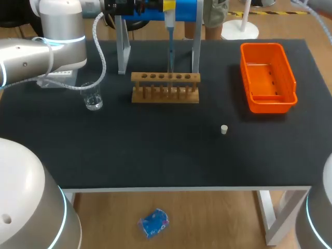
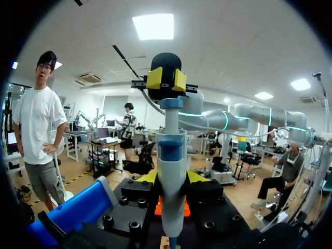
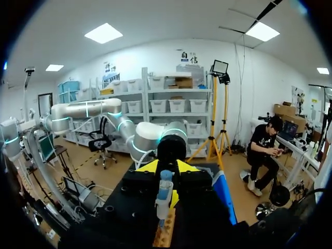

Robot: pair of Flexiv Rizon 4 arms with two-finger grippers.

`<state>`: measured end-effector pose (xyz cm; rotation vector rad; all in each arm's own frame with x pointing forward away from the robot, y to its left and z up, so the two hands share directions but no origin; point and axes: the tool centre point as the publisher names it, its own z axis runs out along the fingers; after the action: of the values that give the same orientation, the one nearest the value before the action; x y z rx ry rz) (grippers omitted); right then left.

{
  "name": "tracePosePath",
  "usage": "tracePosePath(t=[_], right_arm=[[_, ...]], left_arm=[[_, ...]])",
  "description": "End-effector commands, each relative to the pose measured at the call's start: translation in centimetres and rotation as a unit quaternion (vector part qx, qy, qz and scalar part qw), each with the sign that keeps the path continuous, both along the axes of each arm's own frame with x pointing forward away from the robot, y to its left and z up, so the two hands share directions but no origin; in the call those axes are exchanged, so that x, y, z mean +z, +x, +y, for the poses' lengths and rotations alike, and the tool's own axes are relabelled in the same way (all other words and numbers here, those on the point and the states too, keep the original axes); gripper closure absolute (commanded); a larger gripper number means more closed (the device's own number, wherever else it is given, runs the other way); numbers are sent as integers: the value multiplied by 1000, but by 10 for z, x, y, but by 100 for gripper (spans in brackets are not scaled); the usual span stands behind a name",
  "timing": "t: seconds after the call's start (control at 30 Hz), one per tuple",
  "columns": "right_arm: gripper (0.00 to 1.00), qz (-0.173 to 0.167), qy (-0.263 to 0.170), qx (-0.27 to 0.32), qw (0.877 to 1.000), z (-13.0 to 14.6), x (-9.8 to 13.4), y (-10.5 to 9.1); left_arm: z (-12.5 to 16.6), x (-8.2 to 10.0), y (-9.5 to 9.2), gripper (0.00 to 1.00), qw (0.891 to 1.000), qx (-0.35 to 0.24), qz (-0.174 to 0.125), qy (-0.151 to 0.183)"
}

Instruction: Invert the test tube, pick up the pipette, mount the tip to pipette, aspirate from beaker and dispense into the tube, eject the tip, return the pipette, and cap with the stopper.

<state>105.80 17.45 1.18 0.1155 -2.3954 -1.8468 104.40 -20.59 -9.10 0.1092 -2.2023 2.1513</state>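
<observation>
My left pincer (image 2: 171,179) is closed on the pipette (image 2: 171,150), upright, tip down at the wooden rack (image 1: 165,88). My right pincer (image 2: 166,79) is at the plunger end; I cannot tell its grip.

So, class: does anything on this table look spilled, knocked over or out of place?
Nothing stands out. The beaker is upright with no spill, the rack stands square, and the stopper sits alone on the table, not yet used.

Head view: high, behind, looking down on whole table (image 1: 155,161). Wrist views level, opposed; both share pipette (image 2: 171,171), left nearer.
</observation>
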Motion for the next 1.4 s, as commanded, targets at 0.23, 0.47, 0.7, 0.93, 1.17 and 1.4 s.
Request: tracePosePath(t=[0.23, 0.47, 0.7, 0.93, 1.17, 1.4], right_arm=[[0, -21, -111, -15, 994, -46, -18, -20], [0, -37, -169, -17, 985, -66, -50, -30], [0, -41, -198, -35, 979, -78, -97, -38], [0, -49, -198, -42, 978, -82, -147, -46], [0, -42, -195, -53, 978, -76, -182, -46], [0, -35, -193, -56, 979, -62, -211, -49]], left_arm=[[0, 1, -1, 100, 1000, 2, 0, 2], [0, 1, -1, 100, 1000, 2, 0, 2], [0, 1, -1, 100, 1000, 2, 0, 2], [0, 1, -1, 100, 1000, 2, 0, 2], [0, 1, -1, 100, 1000, 2, 0, 2], [0, 1, -1, 100, 1000, 2, 0, 2]])
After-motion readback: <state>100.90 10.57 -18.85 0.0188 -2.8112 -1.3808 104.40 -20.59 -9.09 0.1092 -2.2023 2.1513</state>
